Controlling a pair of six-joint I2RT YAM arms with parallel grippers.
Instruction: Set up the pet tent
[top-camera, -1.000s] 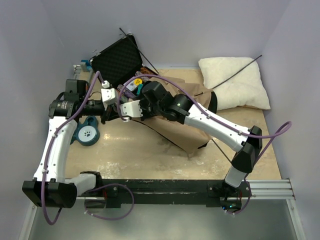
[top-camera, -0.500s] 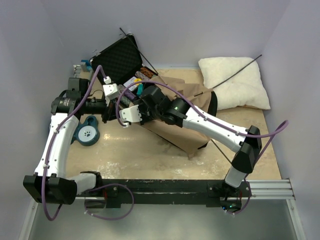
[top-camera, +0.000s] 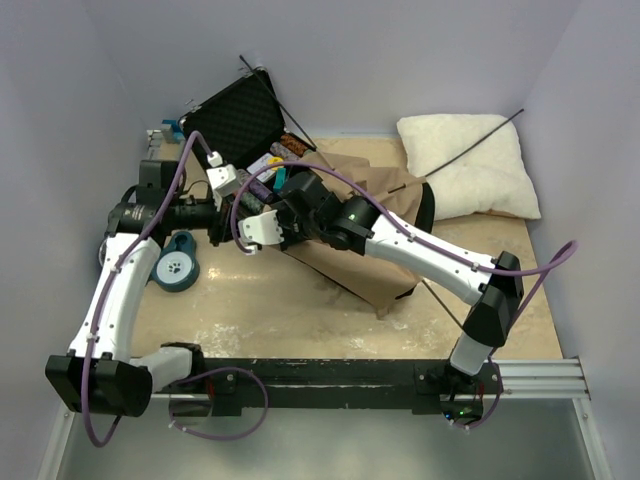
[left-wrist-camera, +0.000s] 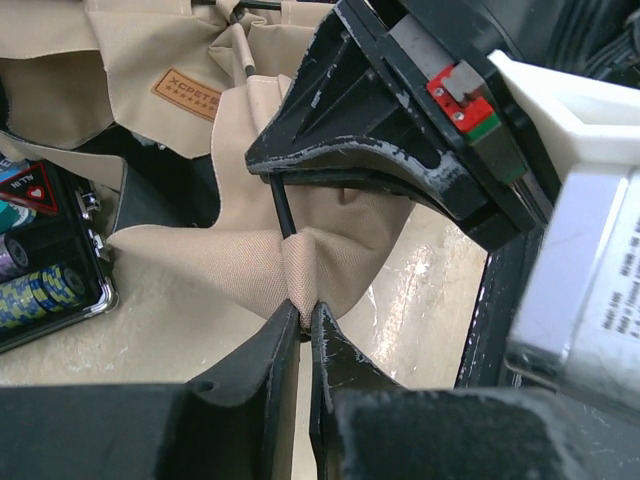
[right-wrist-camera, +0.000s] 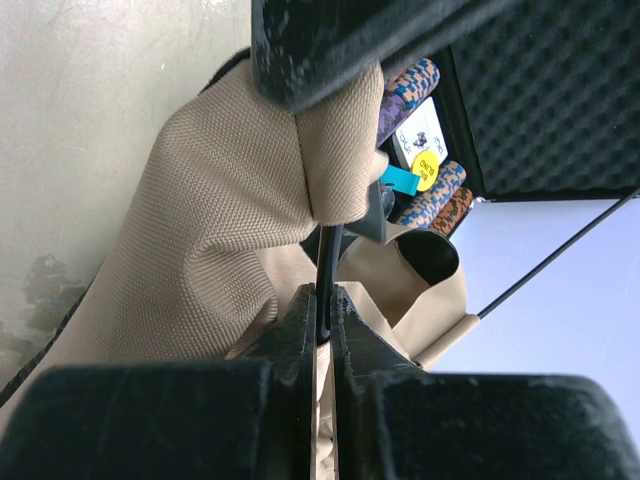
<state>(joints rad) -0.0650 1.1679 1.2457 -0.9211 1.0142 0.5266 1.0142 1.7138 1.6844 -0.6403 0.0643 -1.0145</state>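
Tan canvas of the pet tent (top-camera: 370, 265) lies crumpled on the tabletop (top-camera: 260, 305), just in front of the open black case (top-camera: 235, 120) and beside the white pillow (top-camera: 470, 165). My left pincer (left-wrist-camera: 305, 318) is nearly pressed together, its tips nipping a pointed corner of that canvas. My right pincer (right-wrist-camera: 322, 300) is clamped on 1 thin dark pole (right-wrist-camera: 328, 250) that runs into the folded fabric. The 2 pincers face each other, almost tip to tip.
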